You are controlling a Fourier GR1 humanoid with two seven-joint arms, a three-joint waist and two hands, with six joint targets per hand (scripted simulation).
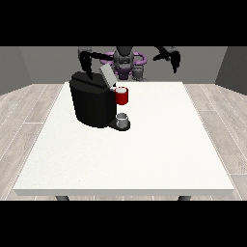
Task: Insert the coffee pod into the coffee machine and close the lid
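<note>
Front view, facing the robot across a large white surface. A boxy black coffee machine stands on the surface's far side, toward the view's left, and serves as the landmark. Its grey lid is tilted up and open at the top. A red thing at the machine sits at the machine's front, and below it, on the machine's base, rests a small grey thing that I cannot tell for the pod. The grey coffee pod itself cannot be picked out for certain.

A likely risk: the hand nearest the machine could knock the raised lid shut, or nudge the machine, before any pod goes in, because it hangs just beside the lid. With the pod not clearly located, a reach could also land on the wrong item.

The black hand at the view's left hovers just above the machine's rear top, near the lid; whether it touches anything, or how far it is open, cannot be told. The black hand at the view's right hangs well apart from the machine, apparently holding nothing; its opening is likewise unclear.
</note>
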